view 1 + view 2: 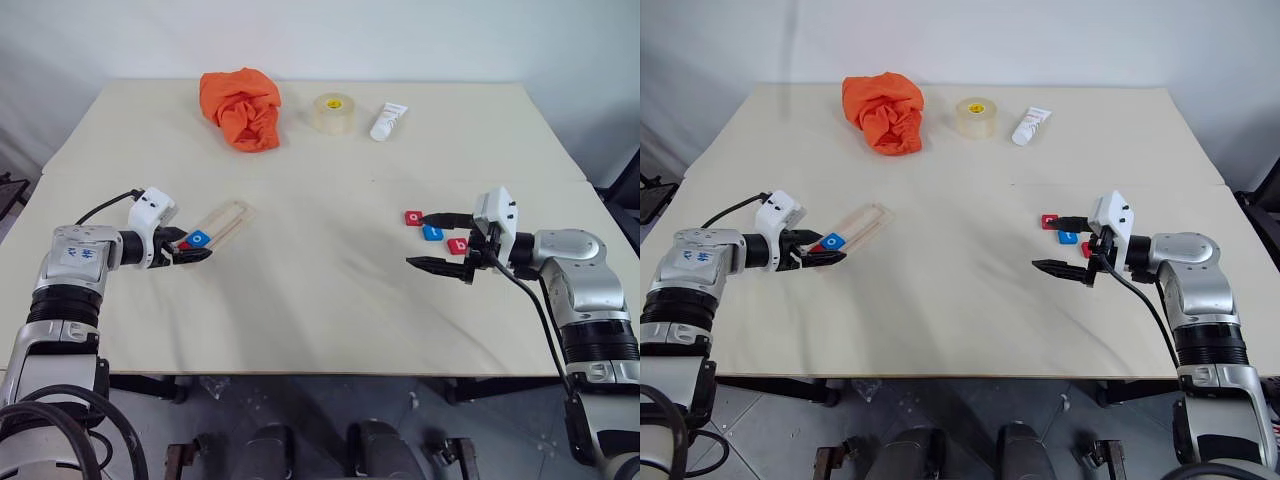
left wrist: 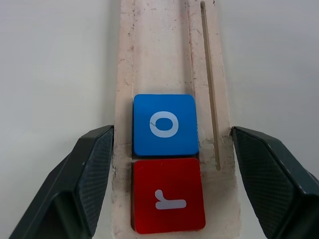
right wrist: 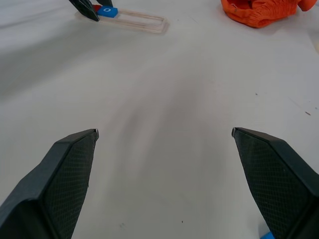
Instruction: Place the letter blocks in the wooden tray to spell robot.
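Note:
The wooden tray lies on the left of the table, running diagonally. At its near end sit a red "r" block and, touching it, a blue "o" block. My left gripper is open, with one finger on each side of the tray beside these two blocks. On the right of the table lie a red block, a blue block and another red block. Beside them my right gripper hangs open above the table, holding nothing.
An orange cloth, a roll of tape and a white tube lie along the far side. A seam crosses the tabletop. Bare table lies between the tray and the loose blocks.

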